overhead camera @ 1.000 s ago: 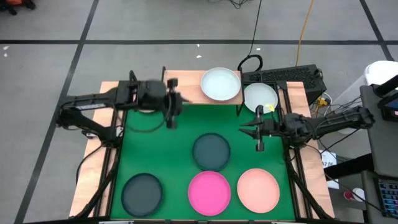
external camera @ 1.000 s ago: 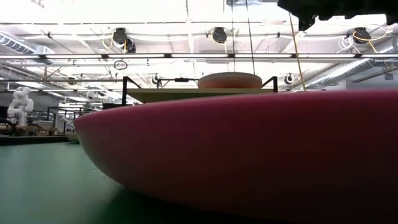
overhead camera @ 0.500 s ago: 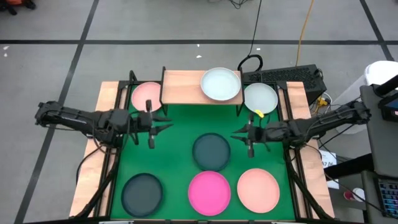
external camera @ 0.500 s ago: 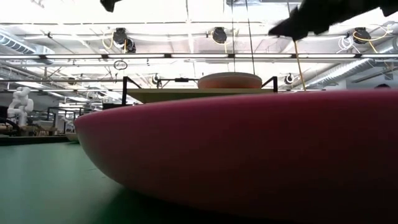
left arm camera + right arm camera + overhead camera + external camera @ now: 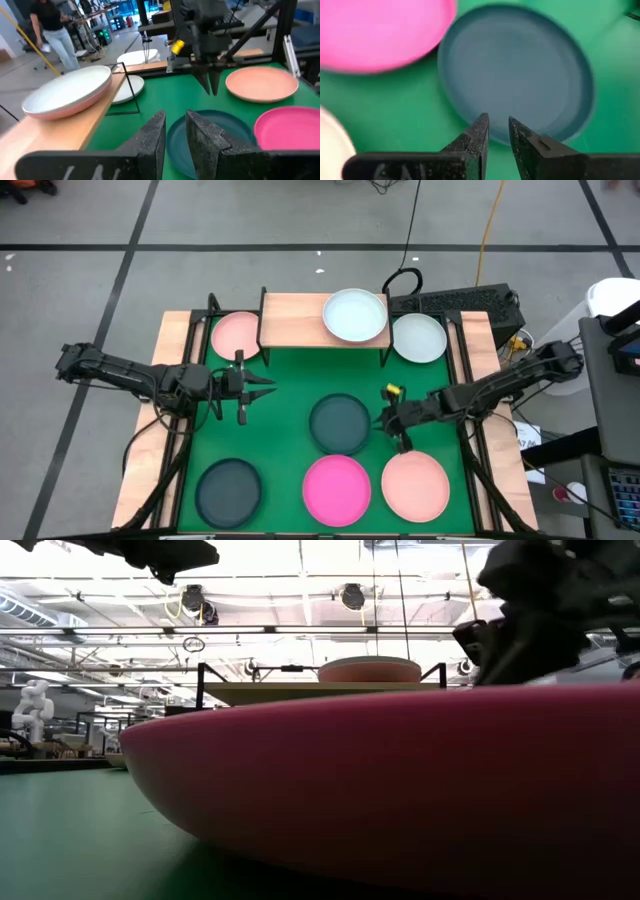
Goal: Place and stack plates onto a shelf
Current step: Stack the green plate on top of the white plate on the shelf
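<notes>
The light-wood shelf (image 5: 295, 320) stands at the mat's far edge. On its right half a pale mint-white plate (image 5: 355, 315) lies on top of a pink one (image 5: 75, 107). A light pink plate (image 5: 237, 335) lies beside the shelf's left end and a white one (image 5: 418, 337) beside its right end. A dark teal plate (image 5: 340, 423) lies mid-mat. Along the near edge lie another dark plate (image 5: 228, 488), a magenta plate (image 5: 337, 488) and a peach plate (image 5: 415, 485). My left gripper (image 5: 268, 386) hangs left of centre, open by a narrow gap. My right gripper (image 5: 498, 122) is tipped down over the middle dark plate's right rim (image 5: 470, 117), narrowly open and holding nothing.
Black frame bars run along both sides of the green mat (image 5: 290, 410). A black keyboard-like box (image 5: 465, 302) and cables sit behind the right far corner. In the low view the magenta plate (image 5: 400, 790) fills the foreground. A person walks in the room beyond (image 5: 52, 30).
My left gripper drew back from the shelf's left end toward the near left, uncovering the light pink plate beside the shelf, and then held still. My right gripper moved toward the near edge, sank and tipped its fingers down over the middle dark plate's right rim.
</notes>
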